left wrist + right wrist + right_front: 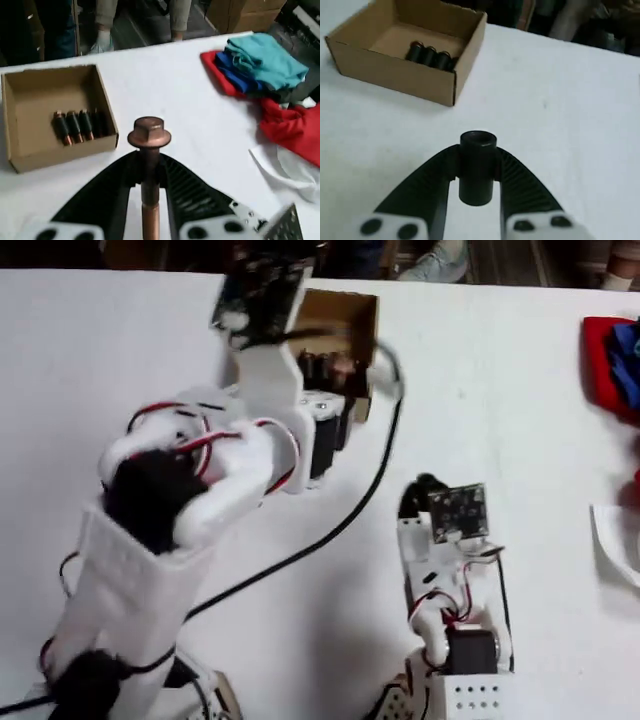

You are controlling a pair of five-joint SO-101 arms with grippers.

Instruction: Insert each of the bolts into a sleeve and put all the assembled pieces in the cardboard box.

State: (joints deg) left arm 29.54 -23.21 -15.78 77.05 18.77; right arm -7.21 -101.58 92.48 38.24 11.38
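Evidently ready for joining: left gripper (150, 162) clamps a bolt (149, 134), right gripper (476, 172) holds a sleeve (477, 162), hole exposed.

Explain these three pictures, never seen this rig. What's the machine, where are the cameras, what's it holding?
These are two small white robot arms at a white table. The high view comes from a fixed camera looking down. In it, one arm stretches toward the open brown cardboard box, and the other arm sits folded nearby. The other two pictures come from a camera on each arm's wrist, looking along its gripper. The left gripper is shut on a copper-coloured hex-head bolt. The right gripper is shut on a black cylindrical sleeve. Several bolt-in-sleeve pieces already lie in the box. A pile of red, blue and teal cloths lies on the table, off to one side.
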